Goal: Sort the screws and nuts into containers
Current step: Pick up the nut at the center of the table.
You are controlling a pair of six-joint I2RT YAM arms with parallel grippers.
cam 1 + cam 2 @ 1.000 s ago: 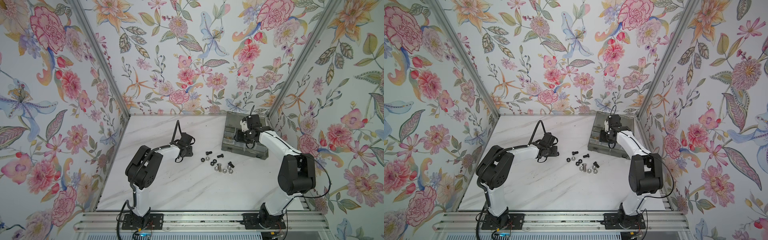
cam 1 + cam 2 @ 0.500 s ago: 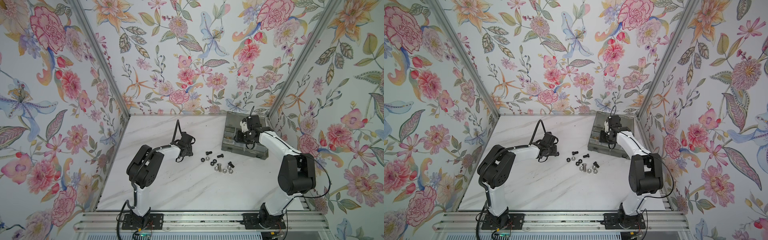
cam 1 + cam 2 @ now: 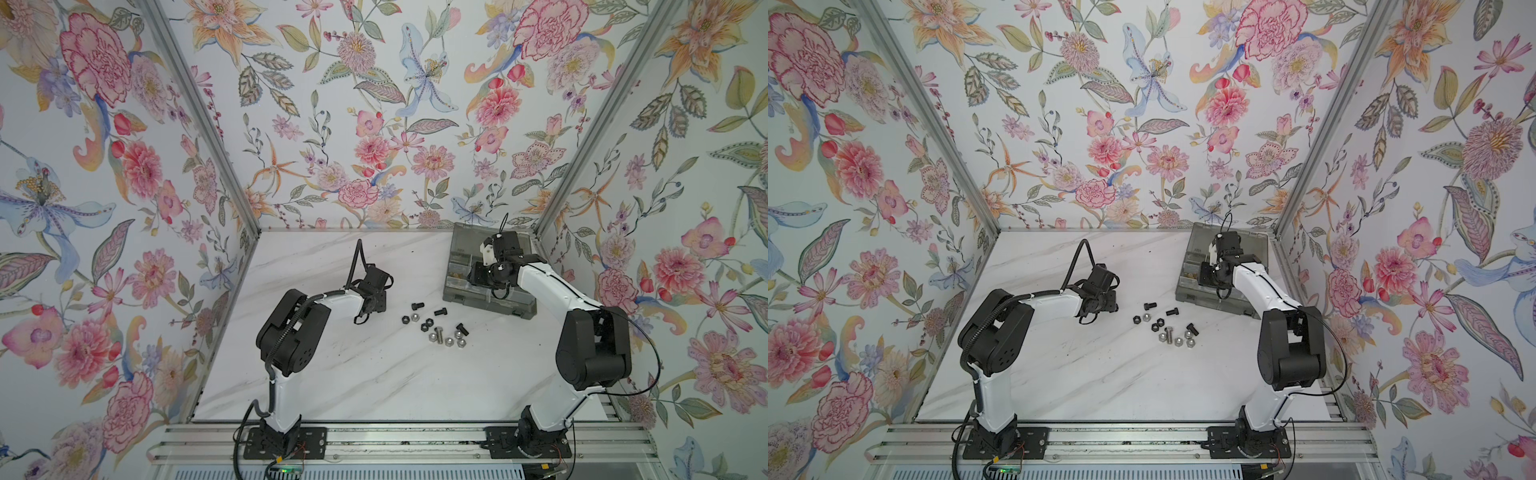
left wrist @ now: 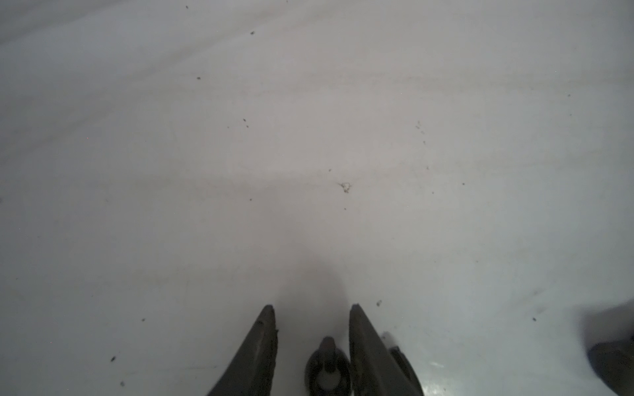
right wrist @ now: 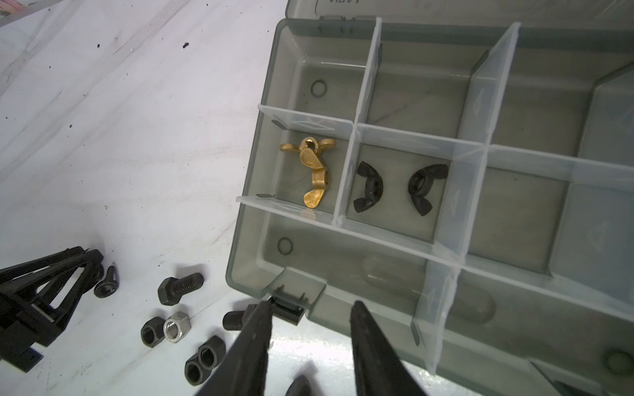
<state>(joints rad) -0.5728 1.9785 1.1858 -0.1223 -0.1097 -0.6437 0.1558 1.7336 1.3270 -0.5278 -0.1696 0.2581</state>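
Organizer box point(image 5: 240, 260): smoky grey translucent plastic, smooth. Dividers point(image 5: 368, 75): clear plastic, glossy. Gold wing nuts point(image 5: 317, 171): brass-coloured metal, satin sheen. Black wing nuts point(image 5: 368, 187) and black bolt point(image 5: 180, 288): matt dark finish. Silver nut point(image 5: 176, 326): bright shiny metal. Tabletop point(image 5: 120, 137): white marble-look, smooth, faintly glossy.

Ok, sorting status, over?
Left end effector open, black screw between its fingers. Right end effector open over box. Screws, nuts loose on table. Nothing blocking.

Fig.: White marble-look tabletop point(image 3: 332, 374) w/ loose hardware.
Centre-right: small cluster of black & silver screws point(image 3: 417, 306) and nuts point(image 3: 405, 319), lying loose, some touching. Far right corner: grey organizer box point(image 3: 478, 300), open, flat on the surface, just beyond the cluster. Tiny dark specks point(image 5: 185, 44) scattered elsewhere.
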